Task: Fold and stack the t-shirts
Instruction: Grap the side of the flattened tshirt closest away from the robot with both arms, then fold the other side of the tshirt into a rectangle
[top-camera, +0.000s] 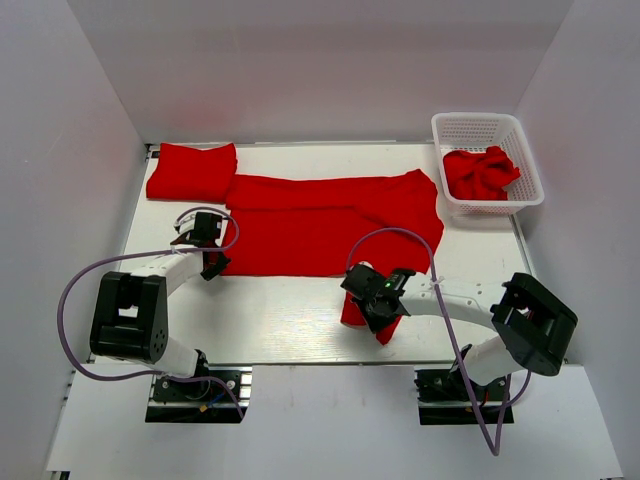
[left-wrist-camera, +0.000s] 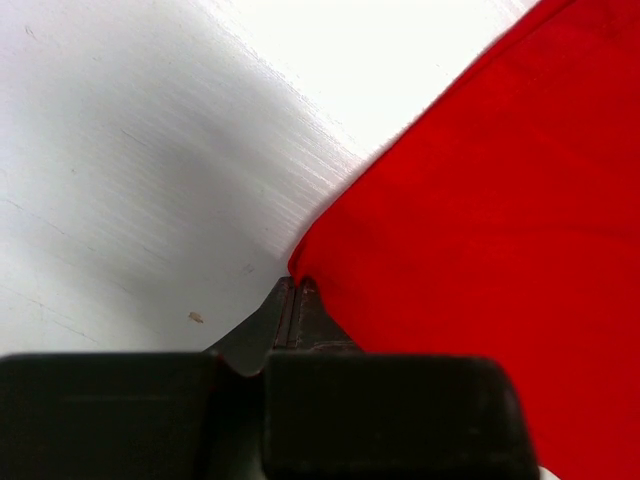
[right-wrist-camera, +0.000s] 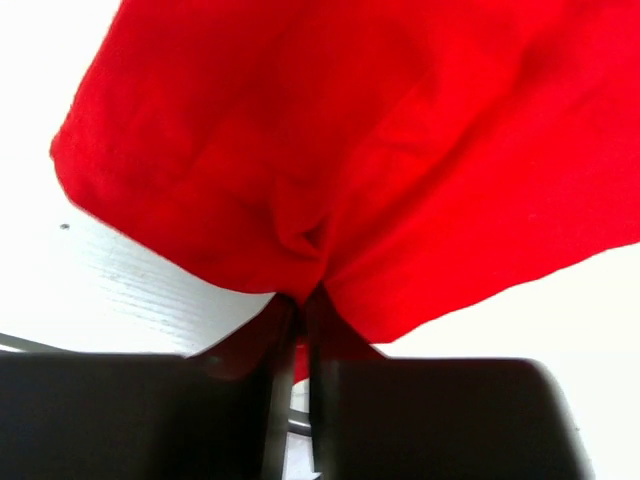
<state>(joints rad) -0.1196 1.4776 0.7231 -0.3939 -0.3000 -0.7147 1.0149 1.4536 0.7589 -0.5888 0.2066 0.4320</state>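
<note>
A spread t-shirt is laid across the far half of the table, close to the white mesh basket at the far right, in which crumpled t-shirts are held. A folded t-shirt is set at the far left corner, presumably as the base of the stack. The left gripper is seen with fingers pressed together on the near-left corner of the spread t-shirt, low against the table; this corner is judged to be pinned or taken up as one end of a fold line. The right gripper is closed on a bunched pinch of the near-right edge, the cloth being gathered into creases at the fingertips and draped below them. Both near corners appear to be held so that the near edge can be carried over together.
</note>
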